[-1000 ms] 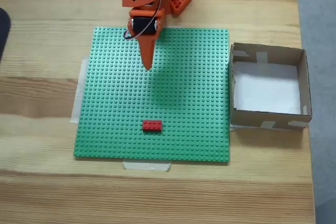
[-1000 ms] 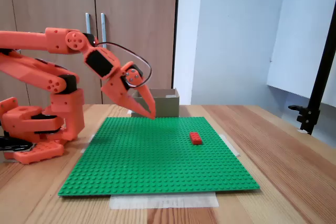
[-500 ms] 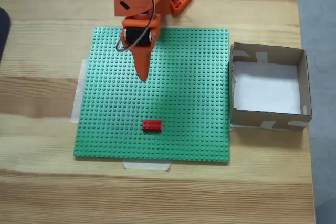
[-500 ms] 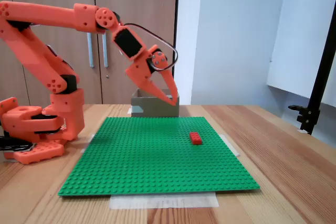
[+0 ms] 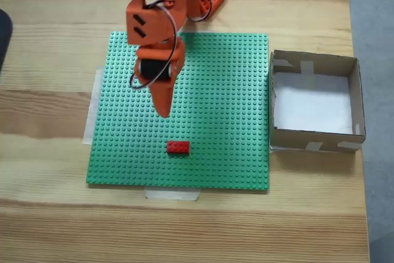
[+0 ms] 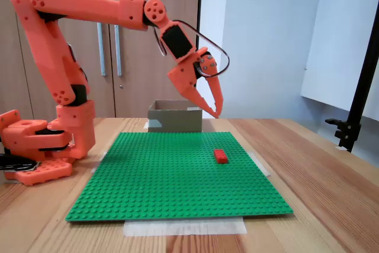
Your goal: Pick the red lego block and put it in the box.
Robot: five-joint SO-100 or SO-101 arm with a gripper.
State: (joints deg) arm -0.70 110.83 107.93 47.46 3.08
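The red lego block (image 5: 178, 147) lies flat on the green baseplate (image 5: 228, 97), near its front edge in the top-down fixed view. My orange gripper (image 5: 164, 114) hovers above the plate just behind the block, pointing down, its fingers closed to one tip with nothing held. From the side, the gripper (image 6: 216, 114) hangs well above the red lego block (image 6: 221, 156). The box (image 5: 308, 138) stands open beside the plate's right edge, with a white bottom. In the side fixed view the box (image 6: 174, 121) sits behind the plate.
The arm's base (image 6: 41, 146) stands at the plate's far side, on the left in the side view. The baseplate (image 6: 177, 182) is taped to a wooden table (image 5: 49, 214). A black stand (image 6: 355, 105) rises at the right edge.
The arm has reached forward and lifted. The gripper tip moved along the plate from near the base toward the red block, still shut. Block and box stayed put.
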